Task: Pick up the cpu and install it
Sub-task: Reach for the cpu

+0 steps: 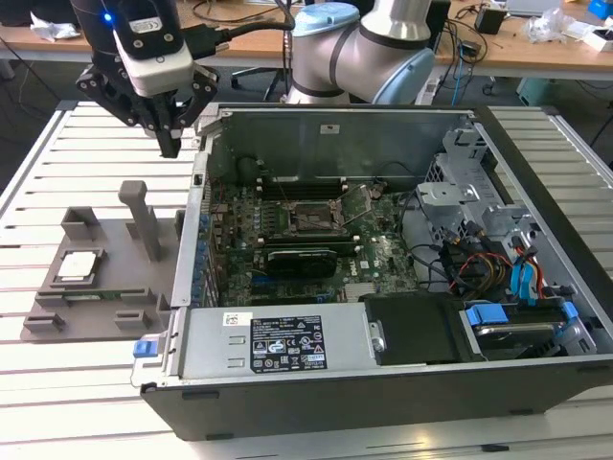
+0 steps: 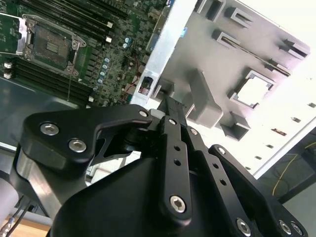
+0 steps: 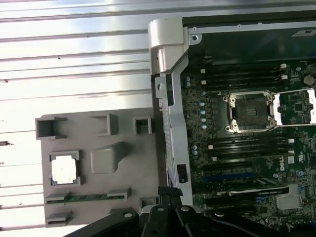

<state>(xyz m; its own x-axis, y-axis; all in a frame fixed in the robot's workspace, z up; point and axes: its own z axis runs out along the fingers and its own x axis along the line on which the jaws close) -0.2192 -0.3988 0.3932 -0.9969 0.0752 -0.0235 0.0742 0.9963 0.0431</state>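
The cpu (image 1: 77,266), a flat silver square, lies in a square pocket of the grey tray (image 1: 101,309) on the slatted table, at the exterior view's left of the open computer case. Both wrist views show the cpu (image 3: 65,168) (image 2: 255,92) untouched in its pocket. My gripper (image 1: 170,146) hangs in the air above the gap between tray and case wall, beyond the cpu. Its black fingers (image 2: 170,111) are shut together with nothing held. The open socket (image 1: 314,218) (image 3: 249,112) sits on the green motherboard inside the case.
A tall grey post (image 1: 146,220) stands up from the tray between the cpu and the case wall (image 1: 196,220). Cables, drive bays and a blue-tabbed drive (image 1: 498,321) fill the case toward the exterior view's right. The arm's base (image 1: 369,48) stands behind the case.
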